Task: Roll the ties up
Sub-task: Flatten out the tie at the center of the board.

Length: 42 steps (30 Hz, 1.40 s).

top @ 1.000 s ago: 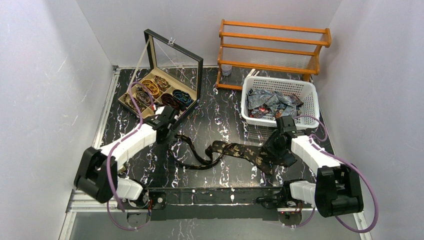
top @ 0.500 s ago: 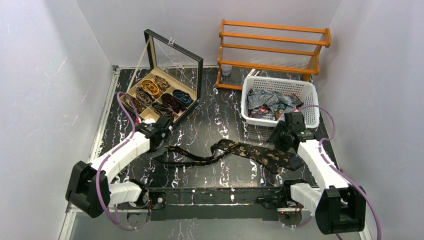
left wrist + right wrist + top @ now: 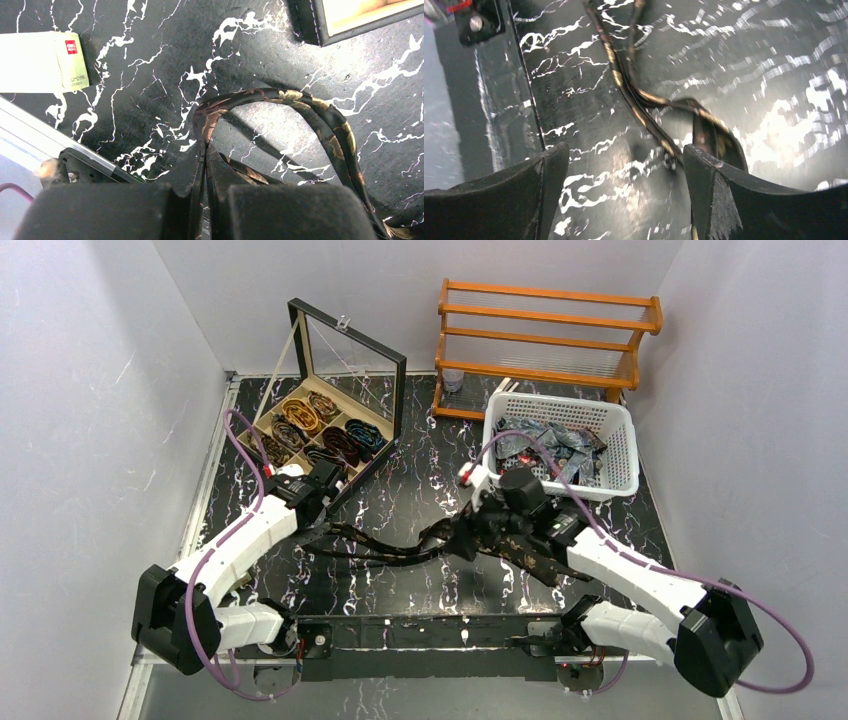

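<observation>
A dark tie with gold floral spots (image 3: 390,552) lies stretched across the black marbled table (image 3: 420,470). Its narrow part is doubled into a loop (image 3: 280,96) at the left, and its wide end (image 3: 535,562) is at the right, under my right arm. My left gripper (image 3: 318,530) is shut on the narrow end, and the fingertips (image 3: 202,150) pinch the fabric. My right gripper (image 3: 462,533) is open low over the tie's middle. In the right wrist view its gripper (image 3: 624,167) has the twisted tie strand (image 3: 649,100) just ahead, near the right finger (image 3: 704,170).
An open glass-lid box (image 3: 300,455) with several rolled ties stands at the back left; its corner (image 3: 310,25) is near my left gripper. A white basket (image 3: 615,465) of loose ties and a wooden rack (image 3: 545,340) are at the back right. A small white and yellow box lies on the table.
My right arm has swung left from the tie's wide end to its middle. My left gripper has stayed on the narrow end, and the tie now lies straighter.
</observation>
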Each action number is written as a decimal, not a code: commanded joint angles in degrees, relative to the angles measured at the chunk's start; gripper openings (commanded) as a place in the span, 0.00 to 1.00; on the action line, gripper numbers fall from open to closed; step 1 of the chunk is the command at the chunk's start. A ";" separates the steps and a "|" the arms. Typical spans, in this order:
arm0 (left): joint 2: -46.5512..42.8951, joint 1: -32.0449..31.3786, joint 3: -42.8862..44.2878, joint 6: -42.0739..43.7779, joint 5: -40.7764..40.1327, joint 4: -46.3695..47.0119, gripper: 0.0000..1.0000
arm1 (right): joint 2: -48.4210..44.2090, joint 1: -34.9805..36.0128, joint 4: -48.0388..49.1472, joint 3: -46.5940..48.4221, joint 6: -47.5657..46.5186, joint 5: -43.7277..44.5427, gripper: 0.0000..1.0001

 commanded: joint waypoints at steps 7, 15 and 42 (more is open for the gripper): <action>-1.46 0.34 0.98 -2.44 -4.56 -4.74 0.00 | 23.73 12.23 12.19 11.53 -26.30 -2.47 0.94; -0.63 0.39 1.35 -1.86 -4.50 -4.54 0.00 | 30.44 13.19 13.69 15.41 -30.67 -2.65 0.94; -3.89 3.22 5.33 0.03 -5.57 -8.41 0.81 | 51.76 11.06 -15.76 39.39 -12.59 -38.70 0.02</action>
